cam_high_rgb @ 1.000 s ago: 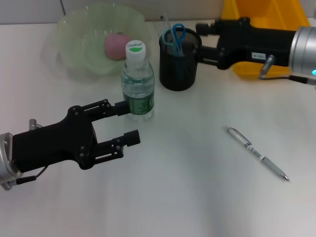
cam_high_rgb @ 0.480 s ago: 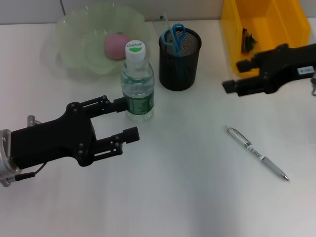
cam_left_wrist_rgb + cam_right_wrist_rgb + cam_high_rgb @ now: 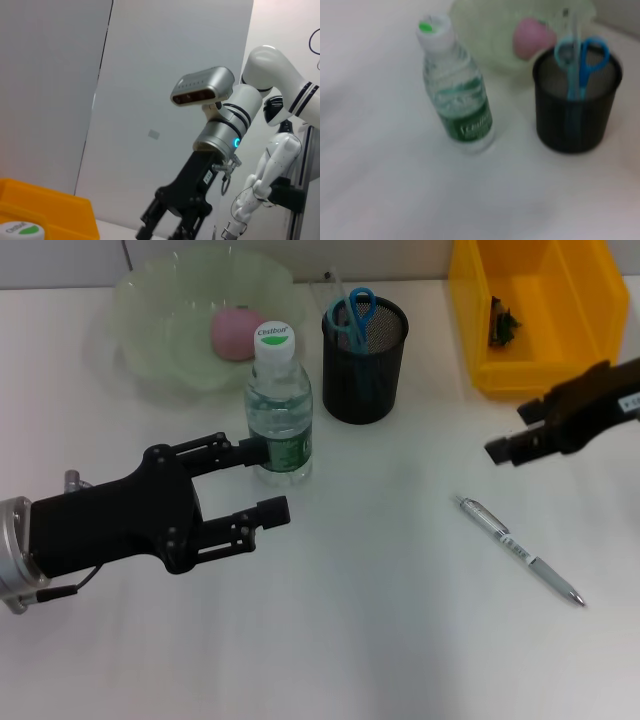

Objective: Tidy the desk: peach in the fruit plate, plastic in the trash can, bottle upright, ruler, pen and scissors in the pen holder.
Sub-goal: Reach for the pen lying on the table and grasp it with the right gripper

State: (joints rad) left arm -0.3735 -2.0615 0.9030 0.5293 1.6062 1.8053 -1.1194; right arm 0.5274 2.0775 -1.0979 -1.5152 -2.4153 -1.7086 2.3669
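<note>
Black and open-fingered, our left gripper (image 3: 247,483) is held level well above the table (image 3: 380,640) just beside the bottle (image 3: 279,405), its two fingers spread with nothing between them; the upper finger reaches almost to the bottle's green label, though we cannot tell whether it touches. Our right gripper (image 3: 503,448) hovers over the far right side of the table, between the yellow bin (image 3: 470,330) and the pen (image 3: 520,551); whether it is open or closed we cannot tell from here, and we see nothing held in it.

Moving outward, the bottle stands upright on its base with its cap on, so we judge that step finished. Behind it, the peach (image 3: 236,333) lies inside the pale green fruit plate (image 3: 135,360), also done. The black mesh pen holder (image 3: 364,360) stands just beside the bottle and holds the blue-handled scissors (image 3: 356,312) and what we take to be a clear ruler (image 3: 331,288). A small dark scrap (image 3: 501,320), likely the plastic, lies in the yellow bin, which seems to serve as the trash can.

What remains, as far as we can judge, is the pen alone: it lies flat and diagonal on the bare table, well apart from the pen holder and nearer our right gripper.
</note>
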